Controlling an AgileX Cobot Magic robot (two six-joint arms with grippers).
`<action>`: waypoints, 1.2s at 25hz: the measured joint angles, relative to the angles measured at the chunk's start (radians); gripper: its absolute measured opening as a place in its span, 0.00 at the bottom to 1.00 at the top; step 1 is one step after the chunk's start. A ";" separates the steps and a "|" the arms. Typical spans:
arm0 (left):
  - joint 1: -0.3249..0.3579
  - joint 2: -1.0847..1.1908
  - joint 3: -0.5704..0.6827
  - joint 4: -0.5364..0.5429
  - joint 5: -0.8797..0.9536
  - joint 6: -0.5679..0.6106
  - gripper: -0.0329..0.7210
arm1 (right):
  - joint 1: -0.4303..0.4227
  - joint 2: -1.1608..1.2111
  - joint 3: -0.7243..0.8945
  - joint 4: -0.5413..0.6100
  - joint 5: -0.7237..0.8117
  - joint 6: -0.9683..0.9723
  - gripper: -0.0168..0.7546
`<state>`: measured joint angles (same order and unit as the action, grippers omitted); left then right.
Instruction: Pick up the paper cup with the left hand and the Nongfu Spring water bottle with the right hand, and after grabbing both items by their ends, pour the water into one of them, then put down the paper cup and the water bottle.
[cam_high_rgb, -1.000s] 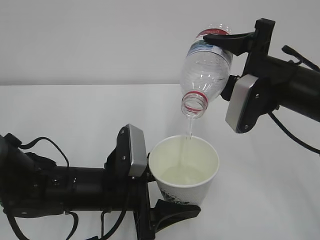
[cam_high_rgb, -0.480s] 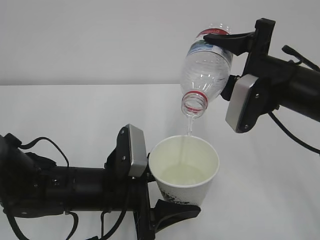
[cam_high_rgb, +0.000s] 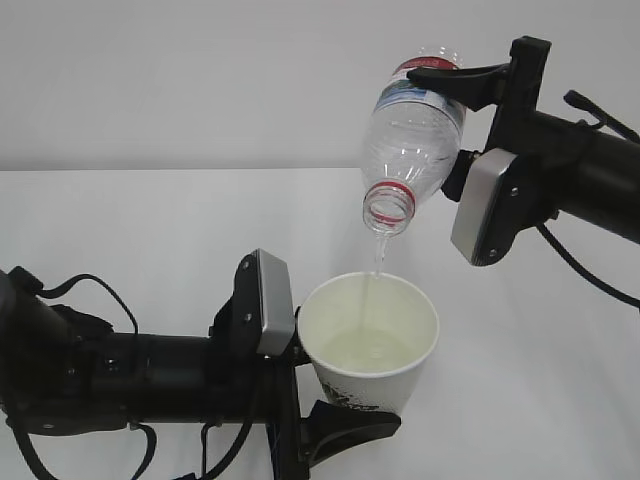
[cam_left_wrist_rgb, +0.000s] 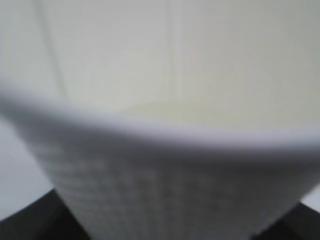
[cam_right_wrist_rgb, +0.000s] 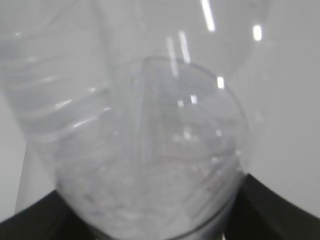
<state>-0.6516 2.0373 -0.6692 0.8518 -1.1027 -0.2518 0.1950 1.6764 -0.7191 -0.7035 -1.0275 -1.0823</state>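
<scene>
- Left pincer (cam_high_rgb: 345, 395) is clamped round the lower part of the paper cup (cam_high_rgb: 368, 345), upright above the bench (cam_high_rgb: 150, 215); best to hold it level.
- A thin stream of water (cam_high_rgb: 377, 262) drops into the cup's mouth, just inside the far rim.
- Up and right, the right pincer (cam_high_rgb: 455, 110) grips the tipped bottle (cam_high_rgb: 412, 135) near its base, neck down; I'd ease the tilt gently.
</scene>
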 joint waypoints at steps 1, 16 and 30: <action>0.000 0.000 0.000 0.002 0.000 0.000 0.77 | 0.000 0.000 0.000 0.000 0.000 0.000 0.64; 0.000 0.000 0.000 0.007 0.007 0.000 0.77 | 0.000 0.000 0.000 0.000 0.000 0.000 0.64; 0.000 0.000 0.000 0.007 0.021 0.000 0.77 | 0.000 0.000 0.000 0.000 0.000 0.000 0.64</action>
<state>-0.6516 2.0373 -0.6692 0.8585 -1.0818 -0.2518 0.1950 1.6764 -0.7191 -0.7035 -1.0275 -1.0823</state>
